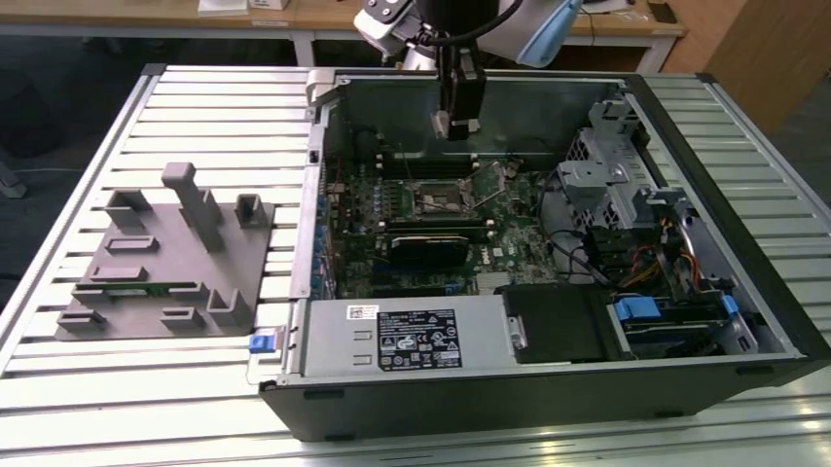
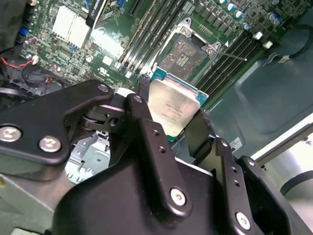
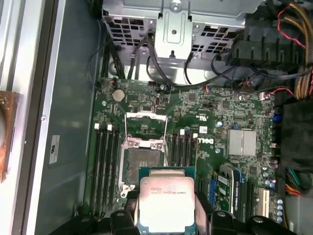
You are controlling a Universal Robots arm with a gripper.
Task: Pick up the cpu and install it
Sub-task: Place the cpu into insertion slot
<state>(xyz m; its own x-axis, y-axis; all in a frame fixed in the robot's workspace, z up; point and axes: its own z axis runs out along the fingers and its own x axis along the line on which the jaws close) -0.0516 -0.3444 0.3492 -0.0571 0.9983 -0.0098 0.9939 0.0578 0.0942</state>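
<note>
Right now, squeezing the cpu [image 2: 172, 105] with the gripper [image 2: 174, 117], one black finger [image 2: 145, 125] pressing on each side of the little square chip. Holding it with the shiny silver top facing the cameras in both wrist views. Hanging it up in the air inside the big computer case [image 1: 546, 404], above the green board [image 1: 520, 238] and not touching it. Hovering close over the socket [image 3: 139, 164] in the first wrist view, with the chip covering one edge of it. Seeing the socket lying open, with its metal frame [image 3: 142, 122] flipped up and back. Seeing long black memory slots [image 3: 105, 164] running along both sides of the socket.

Looking inside the case in the exterior view: finding the board lying flat on the bottom, a silver power box [image 1: 403, 336] sitting along the near wall, a metal cage [image 1: 610, 161] standing toward the exterior view's right, and coloured wires [image 1: 649, 263] bunching up beside it.

Finding a gray holder [image 1: 162, 263] lying on the slatted table [image 1: 117, 399] toward the exterior view's left, just beside the case, with a thin green strip [image 1: 136, 286] resting in one of its slots.
</note>
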